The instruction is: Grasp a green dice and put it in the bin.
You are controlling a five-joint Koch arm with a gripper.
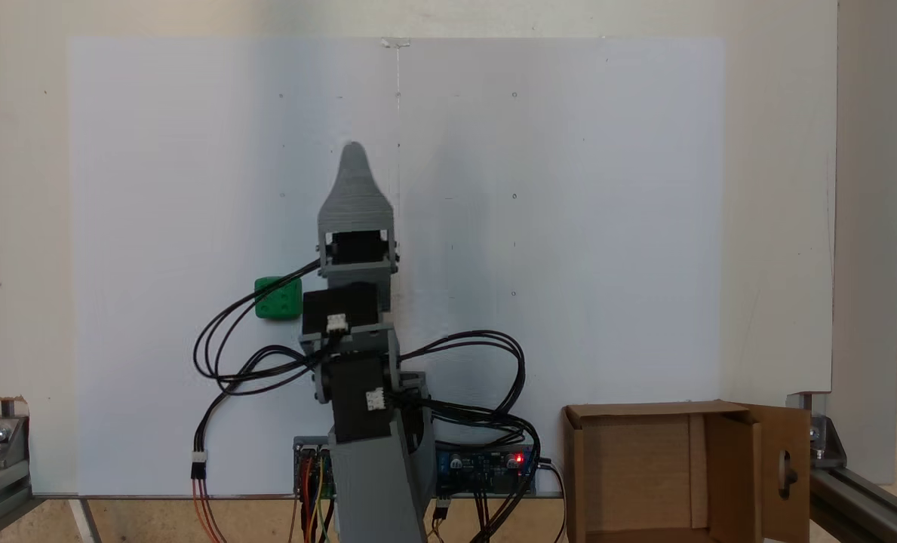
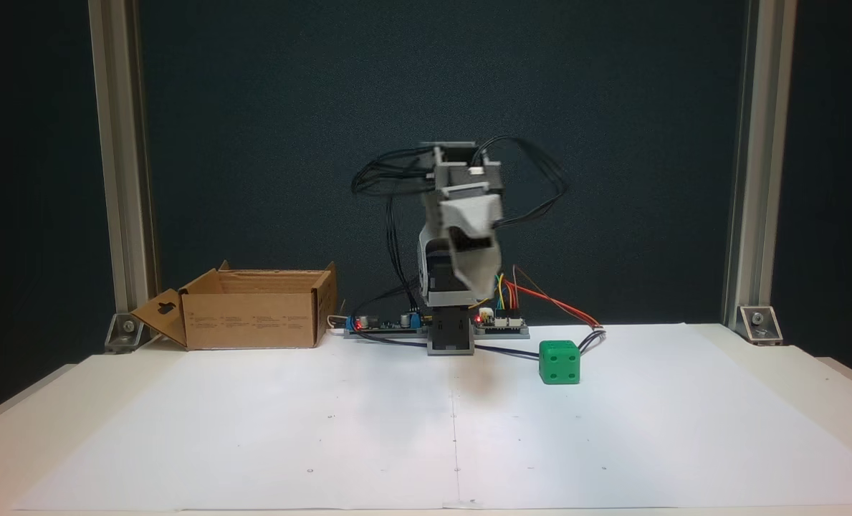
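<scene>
Showing one green dice (image 2: 559,362), one bin (image 2: 254,309), one arm (image 1: 357,354) with one claw (image 1: 353,154), and two circuit boards (image 2: 501,324) sitting on one counter (image 2: 791,365).

You have a matt white paper sheet (image 2: 254,430) covering the table, smooth but for a centre seam. On it, the green dice (image 2: 559,362) looks like smooth, faintly glossy plastic. The bin (image 2: 254,319), beside the sheet's edge, is matt brown corrugated cardboard. The arm's grey shell (image 1: 356,192) above the sheet shows layered, ridged printed plastic; its cables (image 1: 222,339) are glossy black. Brushed aluminium rails (image 2: 117,165) flank the sheet.
</scene>
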